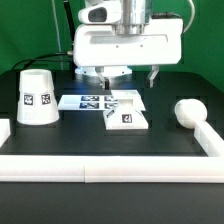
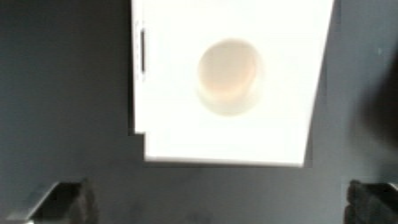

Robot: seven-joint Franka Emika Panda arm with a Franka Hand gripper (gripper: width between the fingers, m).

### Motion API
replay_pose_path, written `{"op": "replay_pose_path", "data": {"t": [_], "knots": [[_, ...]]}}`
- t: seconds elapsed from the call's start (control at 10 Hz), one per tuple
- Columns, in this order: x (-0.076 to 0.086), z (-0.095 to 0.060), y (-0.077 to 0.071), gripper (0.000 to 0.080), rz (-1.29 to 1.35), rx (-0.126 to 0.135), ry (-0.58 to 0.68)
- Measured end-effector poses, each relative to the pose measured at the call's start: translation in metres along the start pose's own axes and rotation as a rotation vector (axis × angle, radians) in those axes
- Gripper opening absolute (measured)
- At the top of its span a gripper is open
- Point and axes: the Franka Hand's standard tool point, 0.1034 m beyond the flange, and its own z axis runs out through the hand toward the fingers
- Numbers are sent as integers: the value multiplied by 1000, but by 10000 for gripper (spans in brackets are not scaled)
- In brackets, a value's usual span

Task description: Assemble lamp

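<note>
**Exterior view.** Small square matte white base block [image 1: 128, 116], tagged, mid-table, just beside the marker board [image 1: 92, 100] at its 4 o'clock. Tapered white cup-like shade [image 1: 38, 95] at 9 o'clock and ball-headed white bulb [image 1: 188, 112] at 3 o'clock, both well apart. Gripper [image 1: 128, 78] hangs above the block, jaws spread wide, empty.

**Wrist view.** Block's oval socket [image 2: 231, 75] shows ahead of the fingertips [image 2: 63, 200].

**Step, judged:** grasping the base. The next move calls for descending astride it and closing.

**Markings:** black square tags only, with no legible writing.

in the wrist view the base block [image 2: 178, 120] is blurred and cut off by the picture's edge.
</note>
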Motion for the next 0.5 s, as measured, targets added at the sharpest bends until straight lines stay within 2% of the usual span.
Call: {"op": "replay_pose_path", "data": {"t": [0.5], "knots": [[-13, 17, -4, 699, -2, 4, -24]]}}
